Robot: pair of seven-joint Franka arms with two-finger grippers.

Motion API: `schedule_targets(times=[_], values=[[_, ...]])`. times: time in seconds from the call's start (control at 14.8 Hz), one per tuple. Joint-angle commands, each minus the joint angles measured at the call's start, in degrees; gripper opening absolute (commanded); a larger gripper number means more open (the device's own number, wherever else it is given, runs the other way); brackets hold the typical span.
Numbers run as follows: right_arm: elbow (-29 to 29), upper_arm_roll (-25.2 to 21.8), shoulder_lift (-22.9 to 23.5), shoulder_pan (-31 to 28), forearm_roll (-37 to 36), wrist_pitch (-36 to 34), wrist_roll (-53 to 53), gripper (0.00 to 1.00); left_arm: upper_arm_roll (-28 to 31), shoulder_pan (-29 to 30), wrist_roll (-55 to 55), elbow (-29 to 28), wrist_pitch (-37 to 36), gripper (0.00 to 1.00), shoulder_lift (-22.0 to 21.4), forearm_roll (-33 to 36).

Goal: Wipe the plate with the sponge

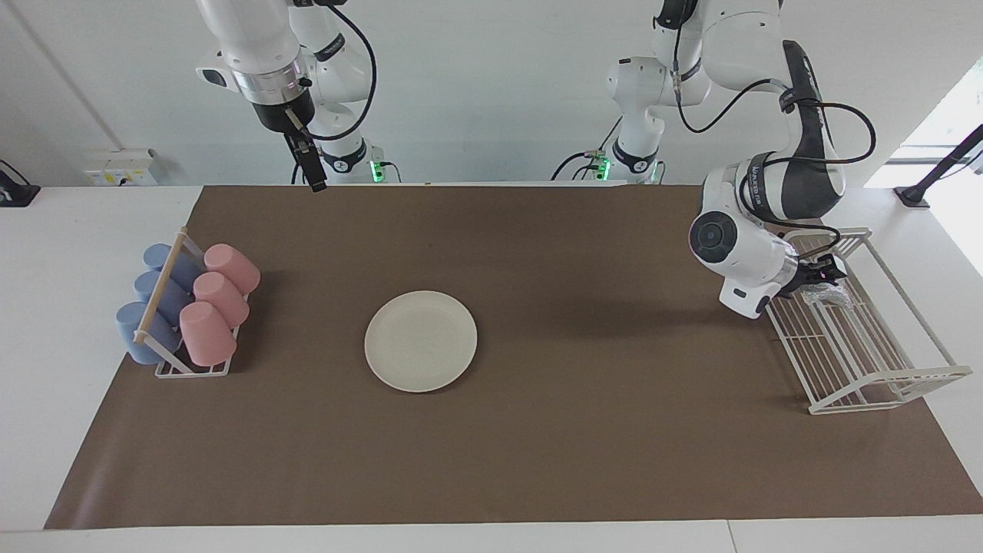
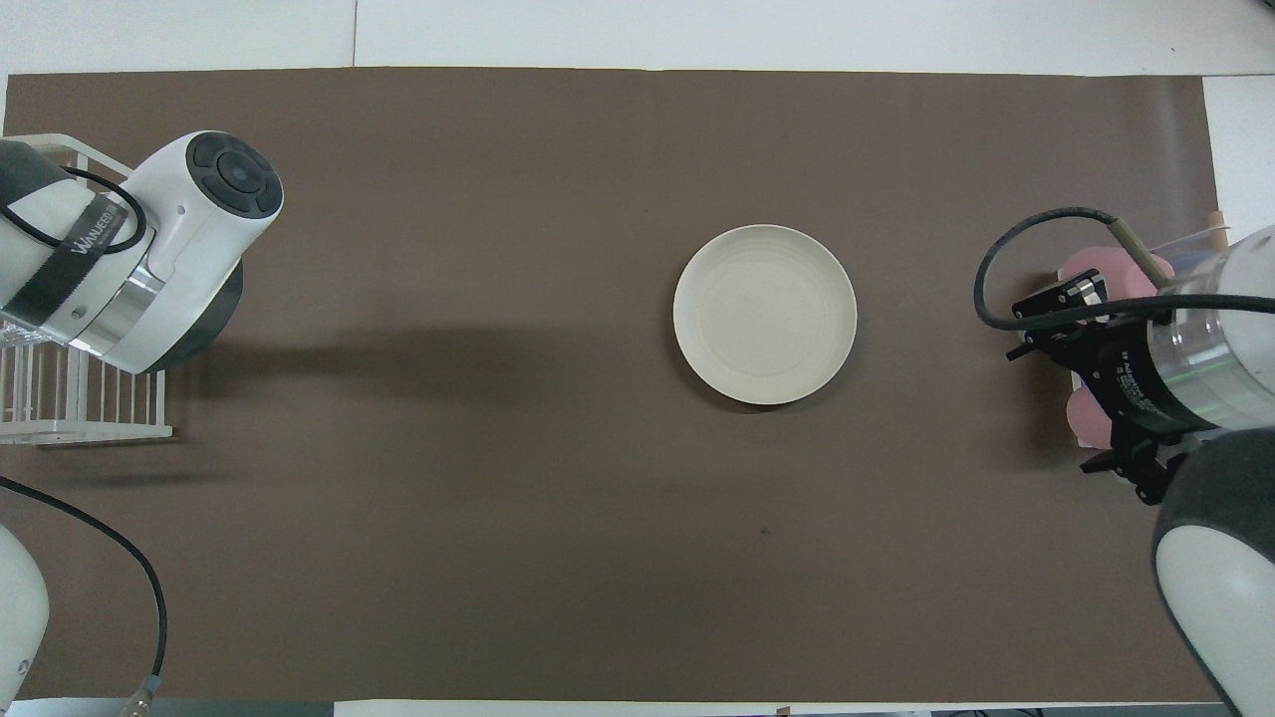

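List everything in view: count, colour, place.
plate: one, cream, middle of the mat.
sponge: one, silvery-grey, in the wire rack, at the left pincer.
wire rack: one, white, left arm's end.
cups: six, three pink, three blue, on their sides in the cup rack.
cup rack: one, white, right arm's end.
mat: one, brown, covering the table.
left pincer: down in the wire rack at the sponge.
right pincer: waiting, raised near its base.

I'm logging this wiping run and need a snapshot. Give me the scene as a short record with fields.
plate: mid-mat, bare, untouched
sponge: in the wire rack, at the left arm's end of the table
left claw: down in the rack at the sponge; grip not clear
right claw: raised near its base, waiting
cups: pink and blue, in a holder at the right arm's end
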Motion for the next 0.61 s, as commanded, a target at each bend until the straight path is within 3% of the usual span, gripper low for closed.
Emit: schedule_targets(times=[0.0, 0.27, 0.54], values=[[-1.0, 0.16, -1.31, -0.11, 1.09, -0.46, -0.5, 1.0, 0.21, -0.08, -1.14, -1.11, -1.04, 0.0, -0.79, 1.19], [-1.0, 0.51, -1.49, -0.2, 1.27, -0.9, 0.27, 1.0, 0.04, -0.08, -1.14, -0.85, -0.78, 0.0, -0.79, 0.83], [-1.08, 0.6, -1.57, -0.11, 5.04, -0.73, 11.16, 1.0, 0.04, -0.08, -0.7, 2.3, -1.65, 0.0, -1.22, -3.1]])
